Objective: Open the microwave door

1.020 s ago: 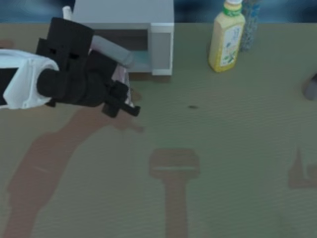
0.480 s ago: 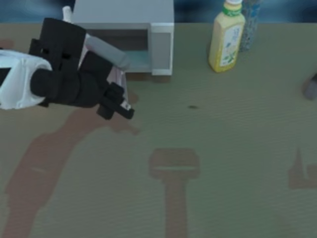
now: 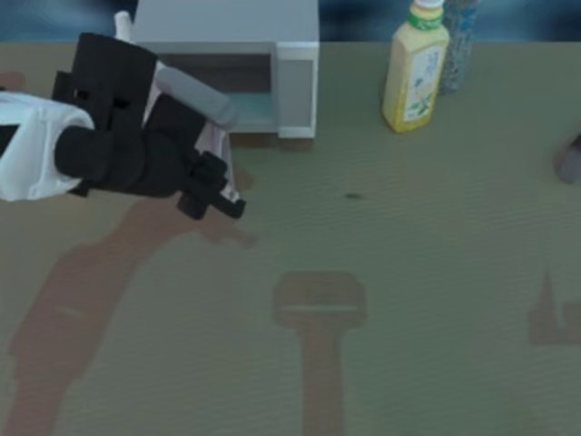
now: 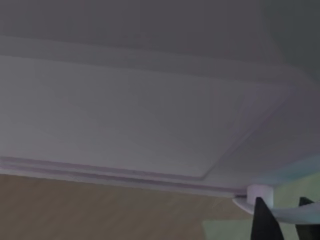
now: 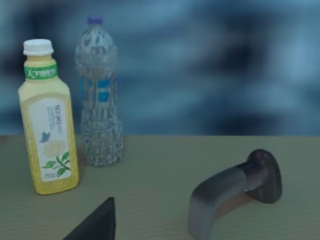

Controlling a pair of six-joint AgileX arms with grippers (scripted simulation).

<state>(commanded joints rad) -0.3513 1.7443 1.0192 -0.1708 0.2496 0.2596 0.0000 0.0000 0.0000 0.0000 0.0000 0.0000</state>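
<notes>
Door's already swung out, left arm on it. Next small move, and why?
Probably a short further pull toward the top view's left. The microwave door stands angled out from the microwave, with the cavity showing, and the left gripper sits at the door's edge. The right arm is parked at the table's right. More swing would finish the opening.

Silver microwave [image 3: 227, 23], teal floor; yellow bottle [image 3: 415, 74], green band.

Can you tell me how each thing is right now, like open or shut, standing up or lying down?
microwave door: swung open.
microwave: cavity exposed.
left gripper: at the open door's edge.
yellow bottle: upright, capped.
clear bottle: upright, capped, behind the yellow one.
right gripper: parked at the table's right edge.
</notes>
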